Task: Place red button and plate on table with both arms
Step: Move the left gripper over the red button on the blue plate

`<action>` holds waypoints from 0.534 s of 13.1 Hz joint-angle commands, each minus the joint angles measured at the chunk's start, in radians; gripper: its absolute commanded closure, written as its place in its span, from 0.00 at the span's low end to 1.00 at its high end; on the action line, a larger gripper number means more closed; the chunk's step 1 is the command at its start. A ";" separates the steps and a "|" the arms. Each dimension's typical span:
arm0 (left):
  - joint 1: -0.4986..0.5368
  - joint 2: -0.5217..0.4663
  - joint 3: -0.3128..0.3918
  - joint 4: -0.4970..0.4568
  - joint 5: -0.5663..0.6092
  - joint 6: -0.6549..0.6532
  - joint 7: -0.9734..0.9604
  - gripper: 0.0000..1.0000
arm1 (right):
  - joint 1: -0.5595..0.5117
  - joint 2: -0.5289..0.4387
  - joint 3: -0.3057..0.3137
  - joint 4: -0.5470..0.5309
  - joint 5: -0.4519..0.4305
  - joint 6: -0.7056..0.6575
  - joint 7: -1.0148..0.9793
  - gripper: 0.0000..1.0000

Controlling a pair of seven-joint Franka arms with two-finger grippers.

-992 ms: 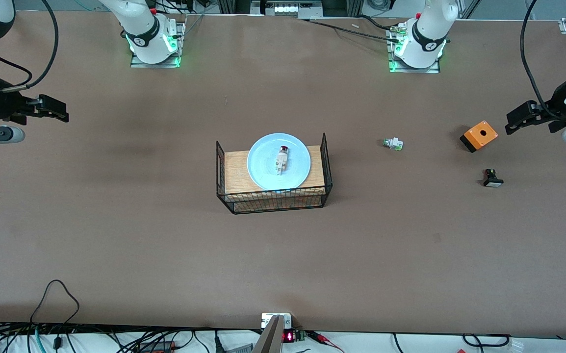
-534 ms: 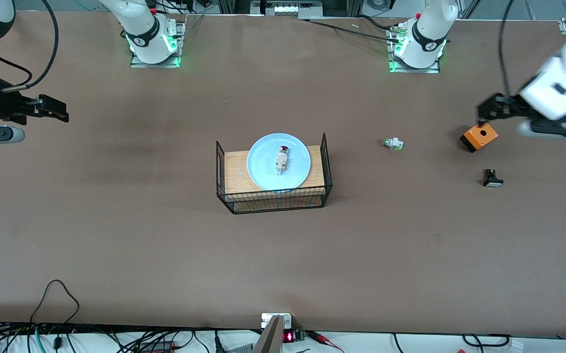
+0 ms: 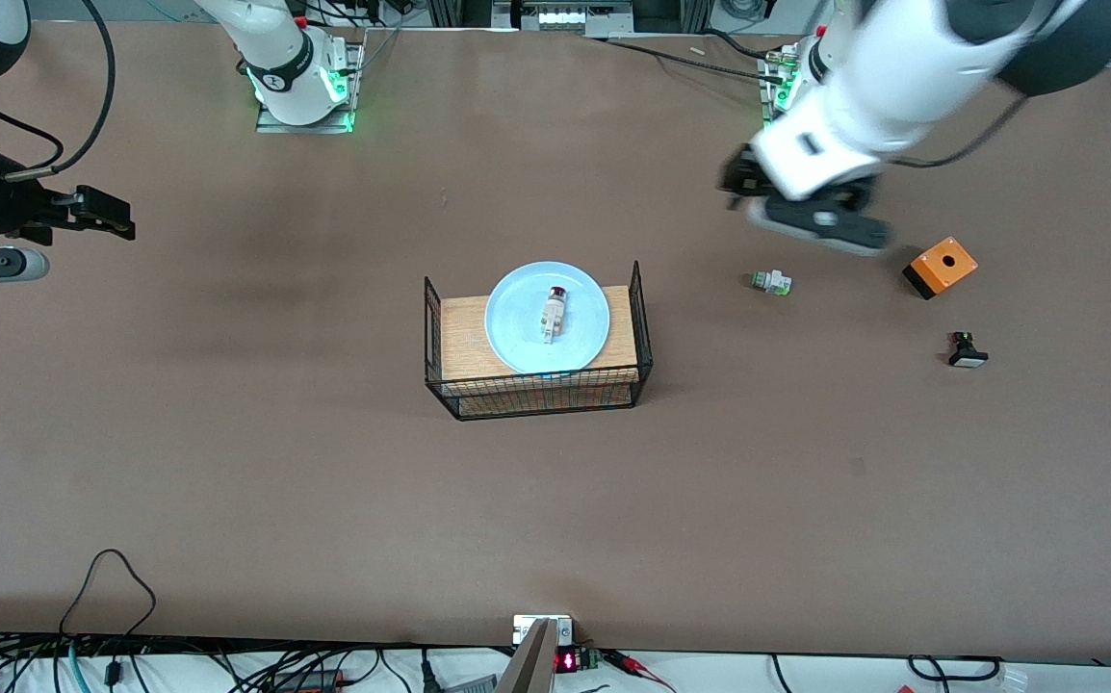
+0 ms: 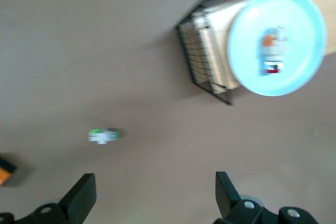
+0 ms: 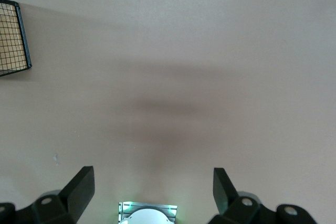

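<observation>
The light blue plate (image 3: 517,332) lies on the wooden board of a black wire rack (image 3: 538,393) at mid-table. The red button (image 3: 554,310) lies on the plate, red cap toward the robots' bases. Both show in the left wrist view, the plate (image 4: 247,51) and the button (image 4: 273,51). My left gripper (image 3: 738,181) is open and empty over the brown table (image 3: 276,433), near a white piece with a silver-green end; its fingers (image 4: 81,196) stand wide apart. My right gripper (image 3: 117,217) waits open and empty over the right arm's end of the table, also seen in the right wrist view (image 5: 152,190).
The white piece with a silver-green end (image 3: 771,282) lies toward the left arm's end from the rack, also in the left wrist view (image 4: 103,136). An orange box (image 3: 941,266) and a black button with a white cap (image 3: 967,351) lie farther that way. A rack corner (image 5: 13,35) shows.
My left arm has swung from the left arm's end of the table toward the middle, passing over the orange box. The right arm, plate and button have not moved.
</observation>
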 commanded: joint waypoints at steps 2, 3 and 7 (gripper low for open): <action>-0.125 0.202 -0.021 0.157 0.081 0.018 -0.024 0.00 | -0.001 0.012 0.003 0.026 -0.001 -0.020 0.005 0.00; -0.167 0.231 -0.018 0.166 0.097 0.036 -0.025 0.00 | -0.001 0.012 0.003 0.026 -0.001 -0.020 0.005 0.00; -0.253 0.334 -0.010 0.203 0.098 0.179 -0.022 0.00 | 0.000 0.012 0.003 0.026 -0.001 -0.020 0.005 0.00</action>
